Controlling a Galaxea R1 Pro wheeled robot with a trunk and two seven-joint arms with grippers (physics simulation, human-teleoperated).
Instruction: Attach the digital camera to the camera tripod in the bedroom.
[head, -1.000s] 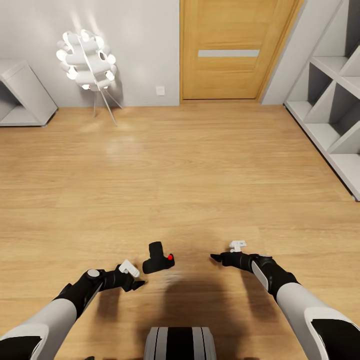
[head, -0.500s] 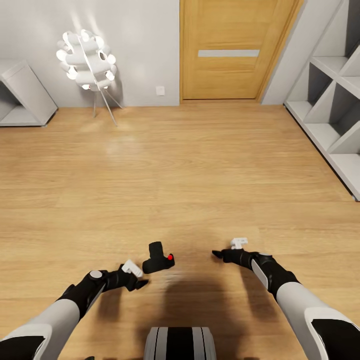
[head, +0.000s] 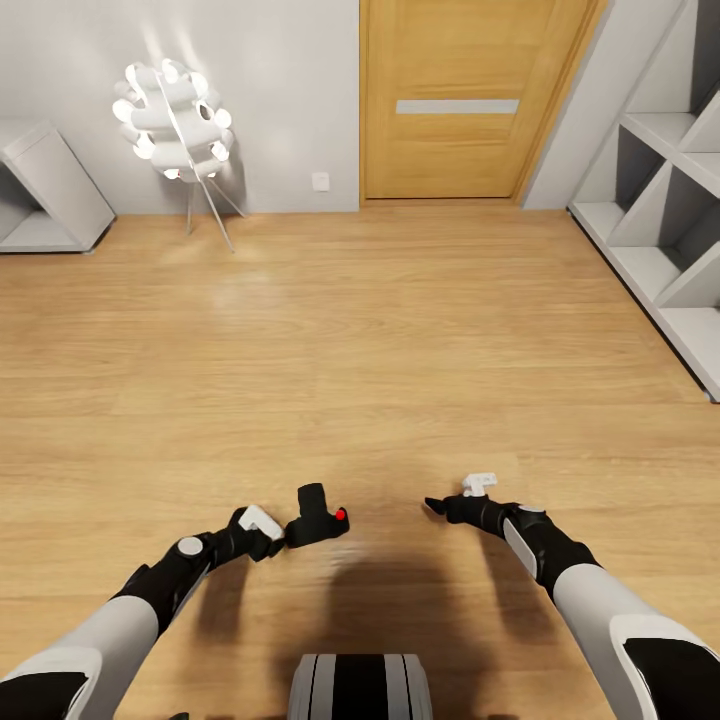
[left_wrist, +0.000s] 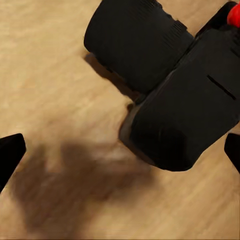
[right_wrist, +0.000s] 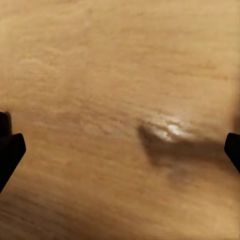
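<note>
Light wood floor (head: 400, 340), wooden door (head: 460, 100) far beyond the digital camera (head: 317, 517), lit lamp (head: 175, 120) beyond-left of it, camera lying on the floor, left gripper (head: 272, 530) spread wide just beside it, right gripper (head: 435, 507) wide, apart to its right.

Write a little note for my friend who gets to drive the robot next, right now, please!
Left gripper: open, right beside the digital camera, with the camera's body between its spread fingertips in the left wrist view. Nothing gripped yet.
Right gripper: open, empty, hanging over bare wood floor.
Camera: lying on the floor just ahead of the robot, red dot showing.
Done: the left arm is lined up on the camera.
Left: close on it, lift it, find the tripod and attach the camera there.
</note>
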